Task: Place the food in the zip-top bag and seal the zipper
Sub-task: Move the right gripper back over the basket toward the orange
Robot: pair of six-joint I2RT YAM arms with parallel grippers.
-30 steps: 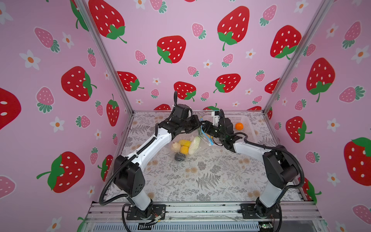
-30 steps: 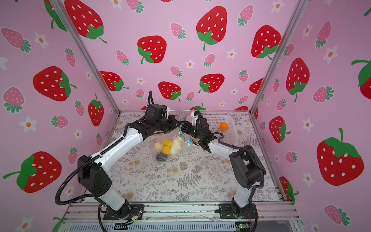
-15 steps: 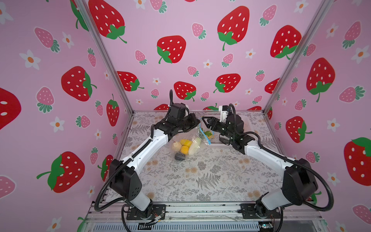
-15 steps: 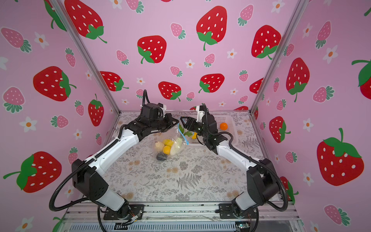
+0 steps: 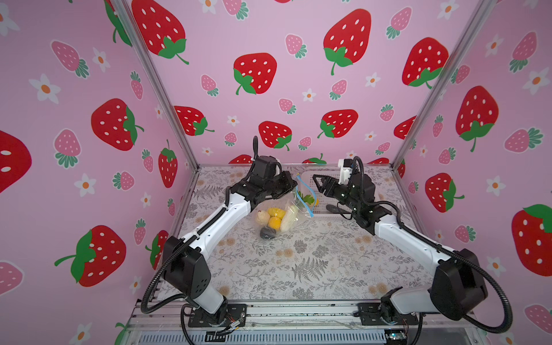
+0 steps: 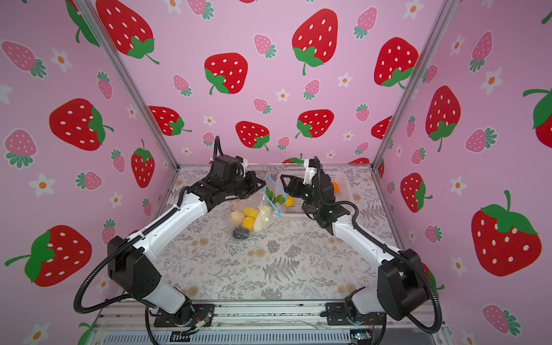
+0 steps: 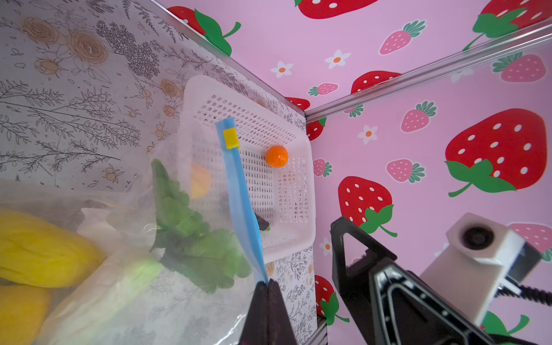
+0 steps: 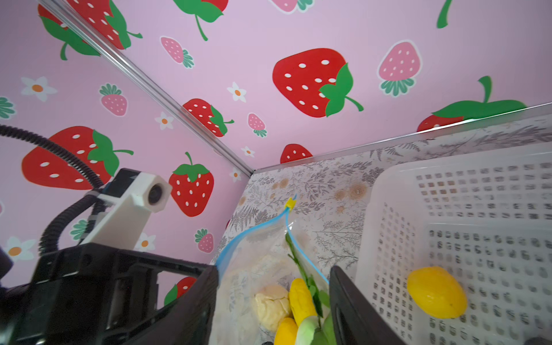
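Note:
The zip-top bag (image 5: pixel 280 215) (image 6: pixel 254 215) hangs half lifted off the table with its mouth open. Inside lie yellow, orange, cream, dark and green leafy food (image 5: pixel 274 218) (image 8: pixel 300 298). My left gripper (image 5: pixel 294 186) (image 6: pixel 263 186) (image 7: pixel 268 283) is shut on the near end of the blue zipper (image 5: pixel 304 194) (image 7: pixel 239 191) (image 8: pixel 239 242). My right gripper (image 5: pixel 316 180) (image 6: pixel 283 179) (image 8: pixel 273 268) hovers open beside the bag's mouth, above the basket's near corner, with nothing between its fingers.
The white perforated basket (image 5: pixel 328 173) (image 6: pixel 343 176) (image 7: pixel 191 89) (image 8: pixel 388 179) stands at the back right. It holds an orange (image 6: pixel 335 187) (image 7: pixel 277 156), a yellow lemon (image 8: pixel 436 292) (image 6: pixel 289 201) and a dark piece (image 5: pixel 333 208). Pink walls close in behind and at both sides.
The right gripper has drawn back from the bag's mouth and risen toward the basket, still open. The left gripper keeps its grip on the zipper edge and has lifted it slightly.

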